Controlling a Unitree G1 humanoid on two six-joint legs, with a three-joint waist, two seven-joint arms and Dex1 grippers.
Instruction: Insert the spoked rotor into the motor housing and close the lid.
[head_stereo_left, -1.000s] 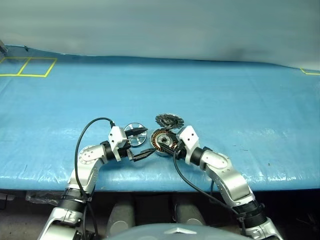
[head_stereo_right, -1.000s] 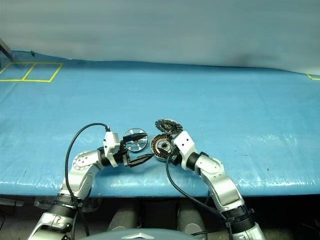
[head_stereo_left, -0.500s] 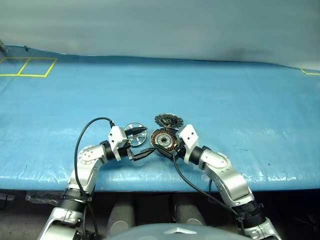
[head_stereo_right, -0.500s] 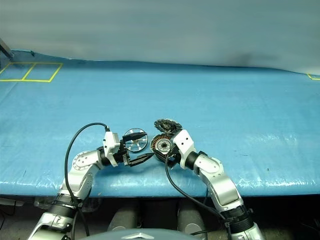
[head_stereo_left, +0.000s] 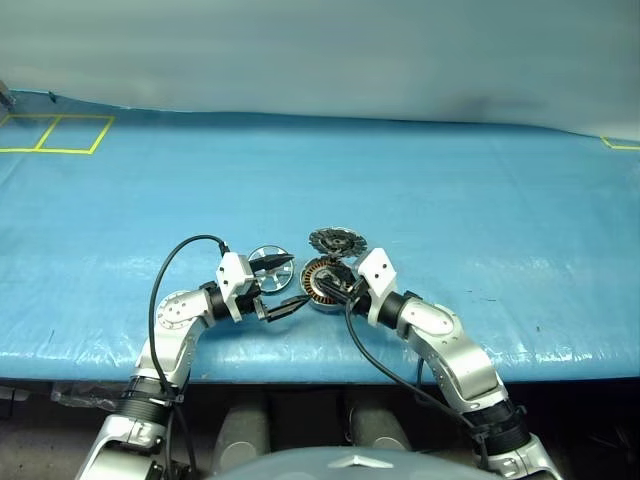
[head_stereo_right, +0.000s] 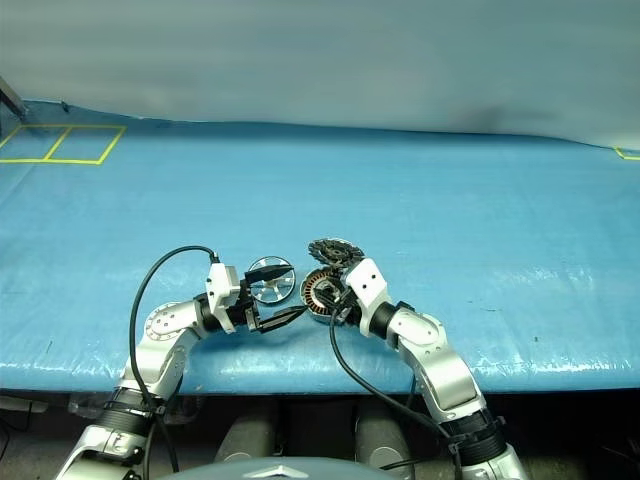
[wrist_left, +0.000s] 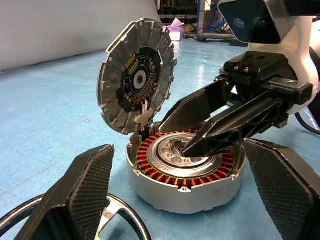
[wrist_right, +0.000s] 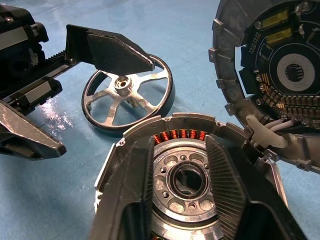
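Rotor (wrist_right: 129, 97) flanked by spread left gripper (head_stereo_left: 281, 284); housing (wrist_left: 186, 172) beneath narrowed right gripper (wrist_left: 210, 131); rim pinched squarely advised.

A: How much of the spoked rotor (wrist_left: 75, 225) does the left wrist view give?

B: Only an arc of its rim and one spoke; the picture's lower edge cuts the rest, and a dark finger (wrist_left: 75, 195) of the left gripper (head_stereo_left: 278, 283) covers part.

A: And the motor housing (wrist_right: 190, 165)?

B: In the right wrist view the right gripper (wrist_right: 187, 200) fingers stand over its centre and hide much of the copper windings; its near side runs off the frame.

A: The lid (wrist_right: 280, 65)?

B: Cut by the top and side edges there. From the head views, its ribs and the housing's windings can be made out.
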